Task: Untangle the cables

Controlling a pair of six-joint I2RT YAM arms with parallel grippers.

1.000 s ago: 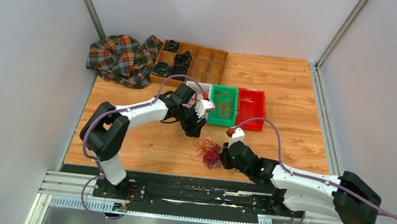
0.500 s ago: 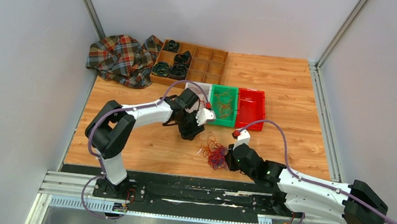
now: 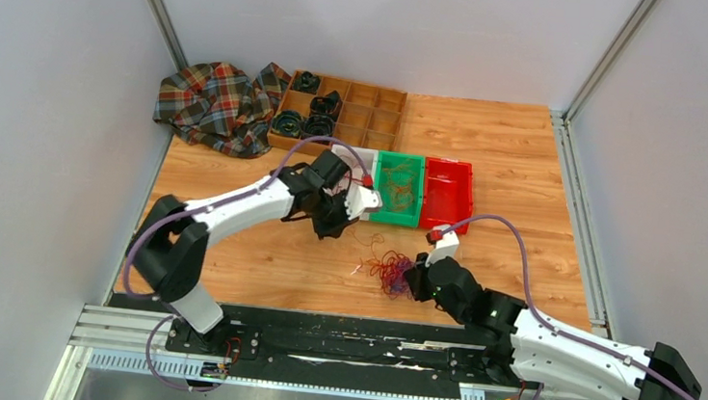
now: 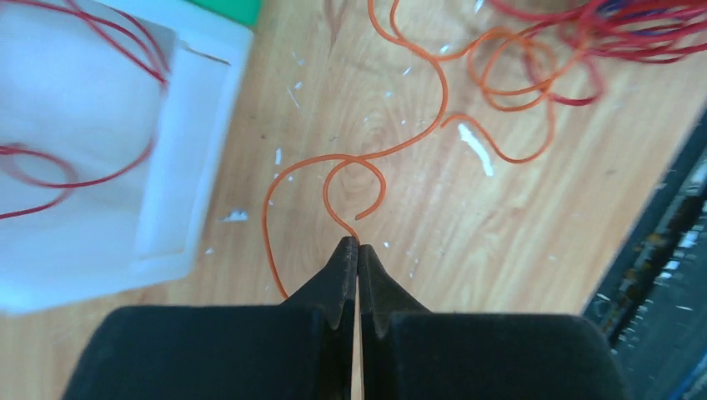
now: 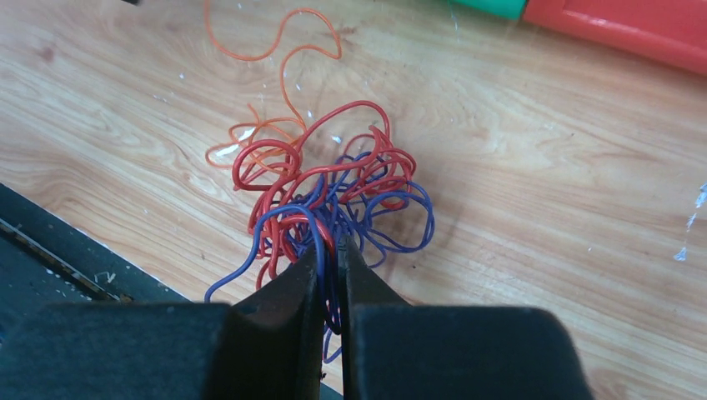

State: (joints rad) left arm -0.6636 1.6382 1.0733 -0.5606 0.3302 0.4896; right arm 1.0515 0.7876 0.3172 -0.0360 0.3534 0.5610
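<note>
My left gripper [image 4: 357, 248] is pinching the orange cable [image 4: 443, 87] on the table [image 4: 467, 225]; my right gripper [image 5: 331, 250] clamps the red and purple-blue cables [image 5: 333, 200], tangled near the table's front edge.

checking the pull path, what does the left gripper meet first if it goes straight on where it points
The orange cable: its small loop lies just ahead of the left gripper, which looks shut on it; past that, table, though depth is unclear.
</note>
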